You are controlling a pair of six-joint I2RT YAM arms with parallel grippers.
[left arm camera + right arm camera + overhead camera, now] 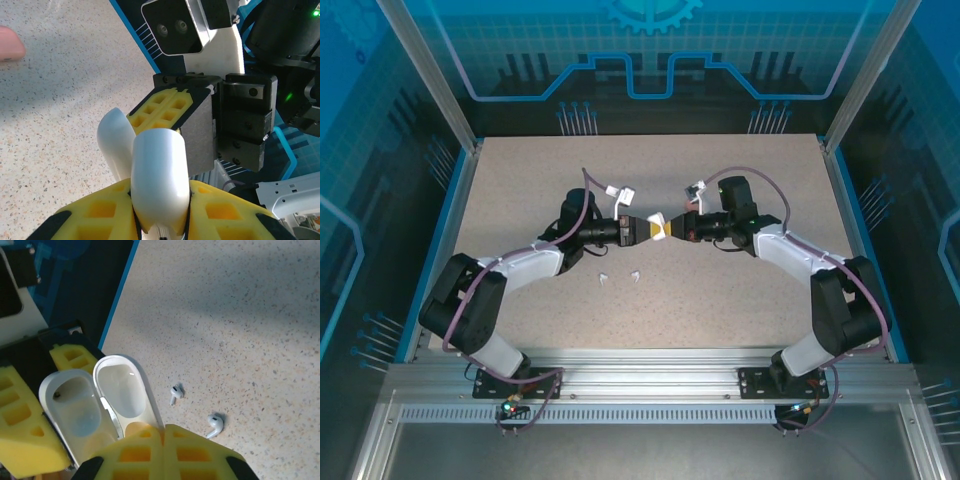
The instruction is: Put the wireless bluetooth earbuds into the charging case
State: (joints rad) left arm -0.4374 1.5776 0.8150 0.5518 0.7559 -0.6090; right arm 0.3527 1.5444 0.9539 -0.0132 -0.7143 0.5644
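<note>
While the jaws of your left gripper (642, 228) clamp the open charging case (75, 402) and the right gripper (666, 229) has its jaws clenched at the lid (122, 390), any pull apart could wrench it; two white earbuds (174, 394) (215, 425) lie on the counter (250, 315).

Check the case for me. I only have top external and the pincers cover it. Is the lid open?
Observer: Open. On the right wrist view the charging case has its lid tipped back beside the base.
Operator: Anything seated inside?
Observer: No, the base's well looks empty.
Operator: What's holding it?
Observer: On the left wrist view the left pincer is shut on the case's lower end.
</note>
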